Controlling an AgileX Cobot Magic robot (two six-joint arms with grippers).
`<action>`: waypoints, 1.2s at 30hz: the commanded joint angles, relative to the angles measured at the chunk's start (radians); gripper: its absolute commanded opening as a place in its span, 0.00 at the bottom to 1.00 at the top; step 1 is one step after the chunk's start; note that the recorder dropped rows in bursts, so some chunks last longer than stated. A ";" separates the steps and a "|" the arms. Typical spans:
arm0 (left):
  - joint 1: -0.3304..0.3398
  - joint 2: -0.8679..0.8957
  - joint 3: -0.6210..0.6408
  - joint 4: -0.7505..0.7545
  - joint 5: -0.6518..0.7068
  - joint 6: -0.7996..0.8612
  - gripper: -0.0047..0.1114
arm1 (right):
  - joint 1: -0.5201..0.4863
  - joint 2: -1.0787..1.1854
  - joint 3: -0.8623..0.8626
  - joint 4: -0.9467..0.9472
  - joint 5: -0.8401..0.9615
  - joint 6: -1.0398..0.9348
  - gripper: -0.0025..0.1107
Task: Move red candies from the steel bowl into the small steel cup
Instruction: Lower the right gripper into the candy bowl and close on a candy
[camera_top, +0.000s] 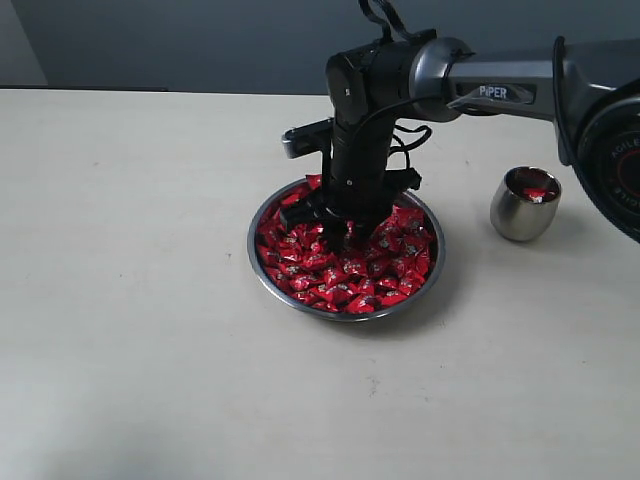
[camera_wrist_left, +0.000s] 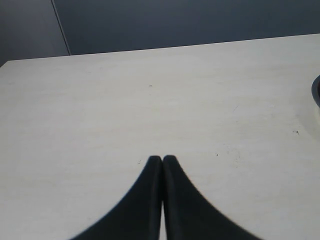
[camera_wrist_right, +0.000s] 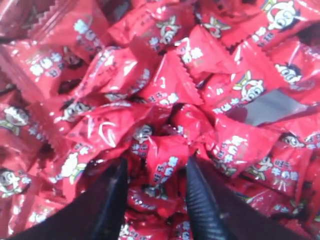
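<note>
Over the back half of the steel bowl (camera_top: 252, 245), the right arm drops almost straight down, and the right gripper (camera_top: 340, 232) has its black fingers down in the heap of red candies (camera_top: 345, 275). The candies fill the bowl nearly from rim to rim, piled loosely and overlapping, their shiny wrappers printed with small white and silver marks.

From the right wrist view, the two fingers (camera_wrist_right: 200, 205) stand apart with a clear gap between them. One folded red candy (camera_wrist_right: 162, 172) lies right in that gap, at the level of the fingertips, with other wrappers crowding in from both sides and beneath it. Whether either finger actually presses on this candy cannot be told; the jaws look spread rather than clamped. A small grey patch (camera_wrist_right: 270, 107) shows through the pile farther from the fingers.

The small steel cup (camera_top: 520, 215) stands upright on the pale table (camera_top: 130, 300), to the right of the bowl and apart from it, with something red visible inside its mouth.

The left gripper (camera_wrist_left: 163, 160) hangs over bare tabletop, its two dark fingers pressed together at the tips with nothing between them.
</note>
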 joint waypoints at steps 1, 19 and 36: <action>-0.004 -0.005 -0.008 0.001 -0.009 -0.002 0.04 | -0.003 -0.001 -0.003 0.003 0.000 0.064 0.36; -0.004 -0.005 -0.008 0.001 -0.009 -0.002 0.04 | -0.003 -0.001 -0.003 0.000 -0.025 0.138 0.23; -0.004 -0.005 -0.008 0.001 -0.009 -0.002 0.04 | -0.003 -0.035 -0.003 -0.038 -0.013 0.135 0.01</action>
